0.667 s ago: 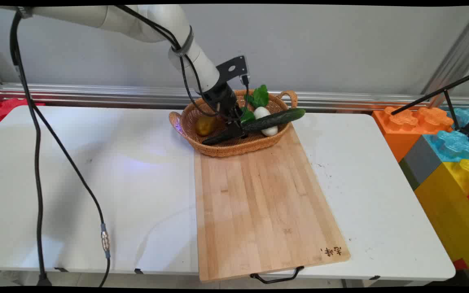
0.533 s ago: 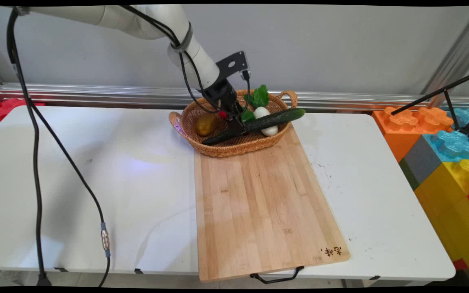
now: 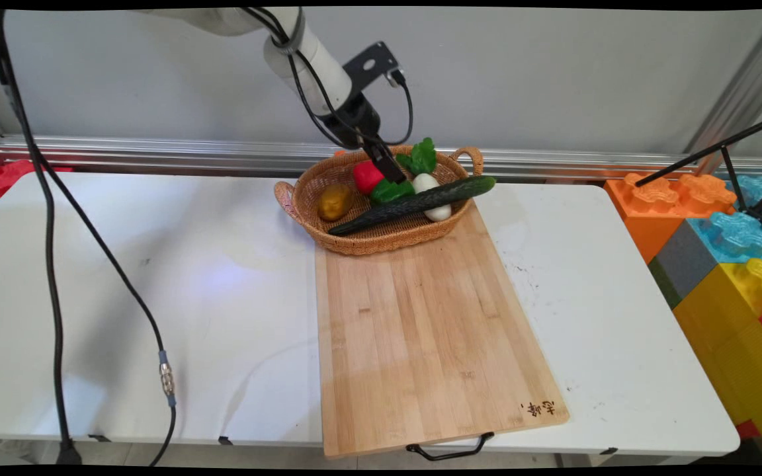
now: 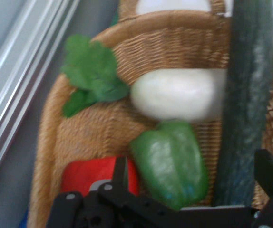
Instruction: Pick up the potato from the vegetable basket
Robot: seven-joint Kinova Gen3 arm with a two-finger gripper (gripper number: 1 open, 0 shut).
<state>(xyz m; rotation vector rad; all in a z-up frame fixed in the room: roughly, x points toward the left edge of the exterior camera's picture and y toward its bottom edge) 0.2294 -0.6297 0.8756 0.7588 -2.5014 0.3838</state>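
– That gripper [image 3: 394, 175] was right down on the cucumber [image 3: 414, 201] a moment ago, wasn't it?

– It was, low in the basket [image 3: 381, 241], at the middle of the cucumber. Now it has come up and back toward the top of the frame and hangs over the basket's far side.

– Did it bring anything up?

– No. The cucumber lies where it lay, slantwise across the basket, its right end out over the rim. From the hand view the jaws stand spread wide with nothing between them but air; the green pepper [image 4: 170, 164] sits below the gap.

– And around that?

– A red pepper [image 3: 366, 176] just left of the green one, a white round vegetable [image 3: 430, 188] touching the cucumber on the far side, some leafy greens [image 3: 421, 157] at the back rim, and a potato [image 3: 335, 201] at the left. None of them looks shifted.

– The board?

– The wooden cutting board [image 3: 421, 330] runs from the basket down to the bottom edge of the frame, on the white table [image 3: 156, 264].
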